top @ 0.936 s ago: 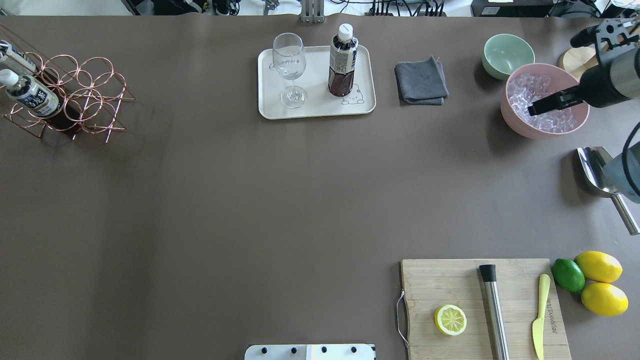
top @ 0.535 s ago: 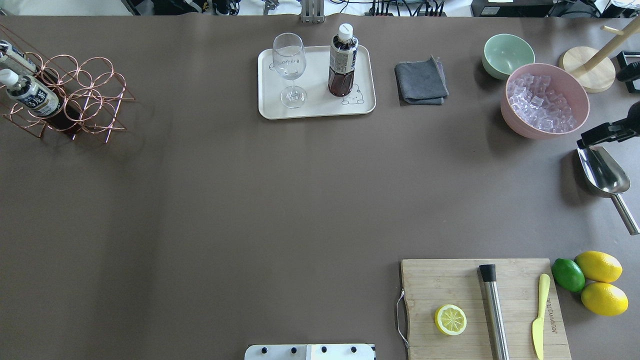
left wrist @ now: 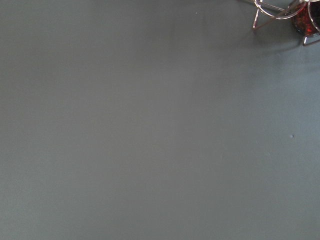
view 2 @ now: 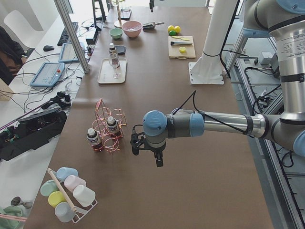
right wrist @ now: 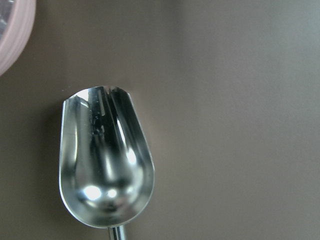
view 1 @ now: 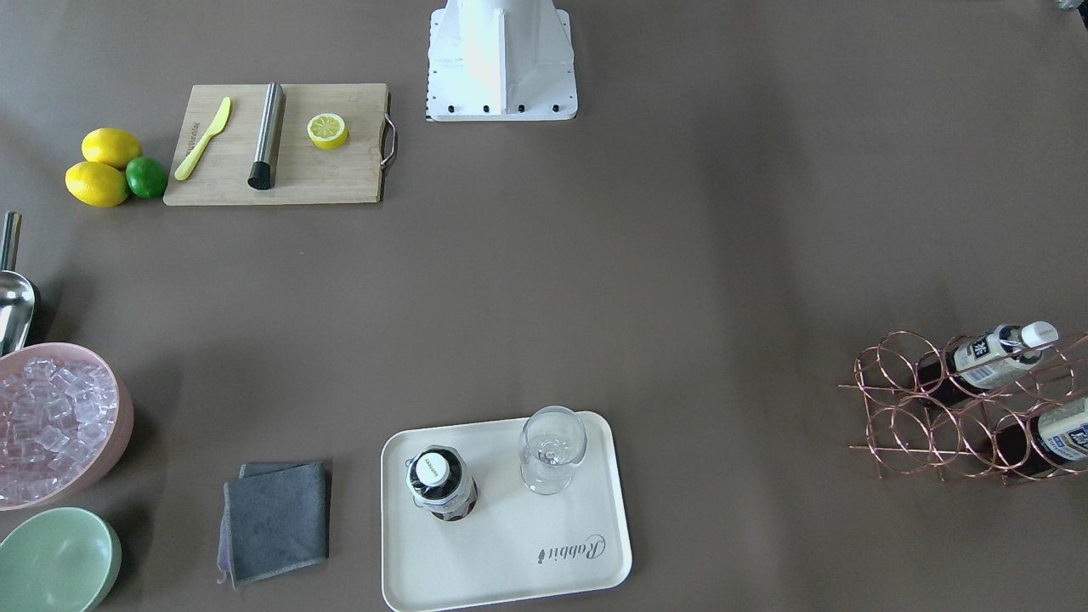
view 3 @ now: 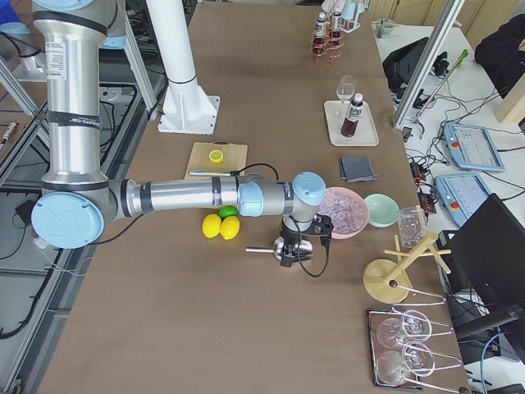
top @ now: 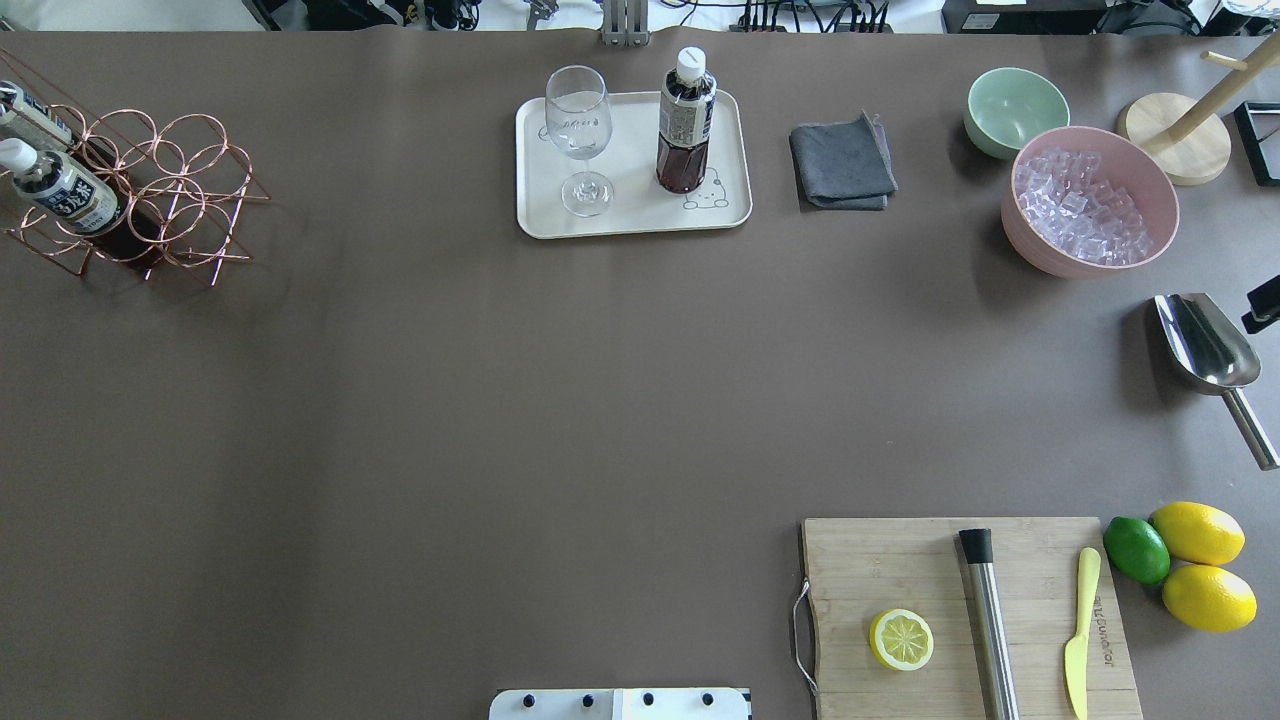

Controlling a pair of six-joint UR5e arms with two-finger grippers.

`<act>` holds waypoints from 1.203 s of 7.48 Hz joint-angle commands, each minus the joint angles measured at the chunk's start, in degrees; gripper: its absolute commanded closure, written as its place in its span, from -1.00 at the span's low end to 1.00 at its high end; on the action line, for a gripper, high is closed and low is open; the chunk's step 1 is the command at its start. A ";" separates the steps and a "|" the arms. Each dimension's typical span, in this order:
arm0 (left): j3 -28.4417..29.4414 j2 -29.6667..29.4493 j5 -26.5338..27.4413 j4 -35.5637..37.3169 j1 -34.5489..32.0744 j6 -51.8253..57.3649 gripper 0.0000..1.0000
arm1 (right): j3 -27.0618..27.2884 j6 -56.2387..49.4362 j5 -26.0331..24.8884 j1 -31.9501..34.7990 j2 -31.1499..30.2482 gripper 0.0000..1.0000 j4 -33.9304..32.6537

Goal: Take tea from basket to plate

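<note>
The tea (top: 686,120) stands upright on the plate (top: 630,215), so the job looks done, with the left end effector (view 2: 152,155) near the basket (top: 170,190) and the right end effector (view 3: 294,250) above the scoop (top: 1205,345), though I cannot tell either's opening.

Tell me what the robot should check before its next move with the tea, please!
1. Tea stands upright on the plate: ok.
2. Wine glass is upright beside it, not touching: ok.
3. Basket holds two other bottles: ok.
4. Left end effector is empty: ok.
5. Right end effector, above the metal scoop, is empty: ok.
</note>
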 commanded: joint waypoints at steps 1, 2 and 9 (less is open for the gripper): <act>-0.09 -0.30 -0.10 -0.13 1.20 0.31 -0.98 | -1.98 -0.77 -0.21 5.67 -1.75 -1.00 -2.03; -0.16 -0.21 -0.19 -0.04 2.77 0.31 -0.98 | -2.33 -0.69 -0.21 5.85 -1.94 -1.00 -2.03; -0.51 0.23 -2.21 0.31 -2.03 0.31 -0.98 | -3.57 -3.21 0.49 5.94 -2.11 -1.00 -1.32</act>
